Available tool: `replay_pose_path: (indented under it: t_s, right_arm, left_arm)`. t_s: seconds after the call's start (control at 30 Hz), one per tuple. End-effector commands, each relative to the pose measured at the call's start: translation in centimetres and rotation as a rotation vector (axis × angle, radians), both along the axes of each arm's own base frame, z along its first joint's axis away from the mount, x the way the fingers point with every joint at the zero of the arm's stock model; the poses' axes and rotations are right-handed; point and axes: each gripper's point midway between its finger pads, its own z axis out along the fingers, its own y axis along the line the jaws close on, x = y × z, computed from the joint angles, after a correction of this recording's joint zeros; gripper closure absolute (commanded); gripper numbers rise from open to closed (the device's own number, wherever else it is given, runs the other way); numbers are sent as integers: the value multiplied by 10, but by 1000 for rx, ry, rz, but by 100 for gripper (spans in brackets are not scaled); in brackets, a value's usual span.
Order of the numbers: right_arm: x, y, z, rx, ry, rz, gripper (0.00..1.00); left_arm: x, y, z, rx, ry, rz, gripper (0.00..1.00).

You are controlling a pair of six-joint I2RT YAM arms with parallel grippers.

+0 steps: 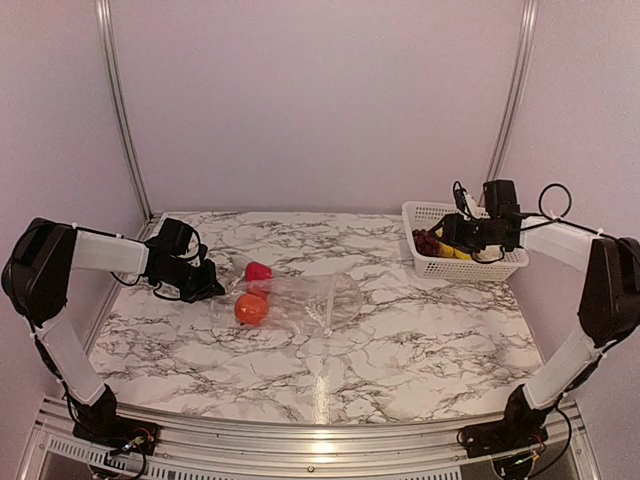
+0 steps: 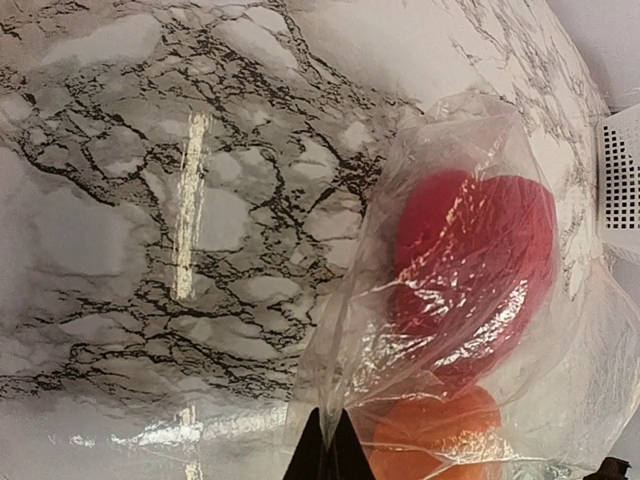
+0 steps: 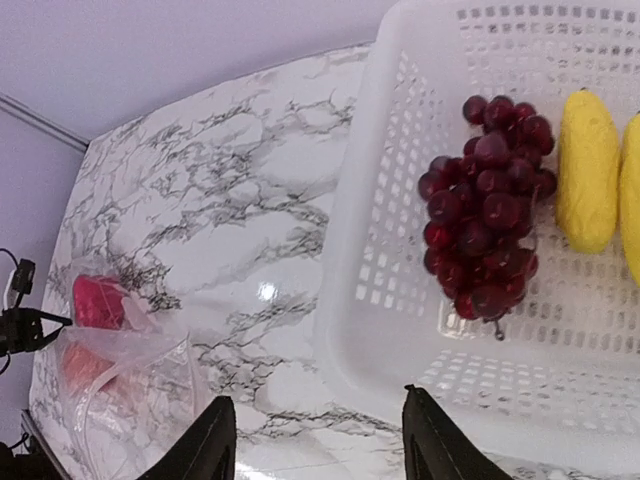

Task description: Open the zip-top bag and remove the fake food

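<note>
The clear zip-top bag [image 1: 305, 300] lies on the marble table left of centre, with a red piece [image 1: 258, 271] and an orange-red ball [image 1: 251, 309] inside. My left gripper [image 1: 212, 283] is shut on the bag's left edge. In the left wrist view its tips [image 2: 328, 445] pinch a fold of the bag [image 2: 350, 350], with the red piece [image 2: 470, 270] and ball [image 2: 440, 440] just behind. My right gripper [image 1: 445, 235] is open and empty over the basket's near-left corner, also shown in the right wrist view [image 3: 315, 440]. Grapes [image 3: 485, 230] and yellow pieces [image 3: 588, 170] lie in the basket.
The white lattice basket [image 1: 508, 266] stands at the back right, and it fills the right half of the right wrist view. The bag [image 3: 130, 390] also shows far left in the right wrist view. Purple walls and metal posts enclose the table.
</note>
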Motion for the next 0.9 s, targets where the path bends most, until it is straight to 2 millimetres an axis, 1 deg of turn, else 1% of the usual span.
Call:
replay_pose_path:
  t_s: [0.0, 0.07, 0.2, 0.3, 0.37, 0.4, 0.5, 0.57, 0.7, 0.87]
  right_arm:
    - [-38, 77, 5, 160, 11, 170, 49]
    - [-56, 106, -2, 199, 34, 234, 51]
    - [-87, 158, -31, 228, 114, 350, 54]
    - [-102, 194, -45, 237, 152, 430, 59]
    - [-109, 214, -63, 231, 202, 468, 63]
    - [-109, 225, -62, 241, 185, 495, 64]
    - [-112, 250, -76, 247, 198, 557, 71]
    - [-114, 264, -87, 245, 207, 593, 74]
    - [-113, 285, -103, 246, 199, 638, 75]
    - [-123, 325, -108, 232, 139, 737, 74]
  left_arm:
    - [-4, 0, 4, -17, -10, -7, 100]
    - [-4, 0, 5, -21, -11, -7, 100]
    - [-3, -2, 5, -29, -12, -9, 100]
    - [-2, -2, 6, -30, -13, -8, 100]
    - [-2, -3, 6, -35, -12, -7, 100]
    - [-3, -3, 6, -38, -12, -5, 100]
    - [-5, -3, 4, -47, -7, 0, 100]
    - [-5, -3, 3, -51, -5, 2, 100]
    - [-6, -5, 2, -65, -2, 4, 100]
    - [-9, -9, -4, -96, 20, 5, 100]
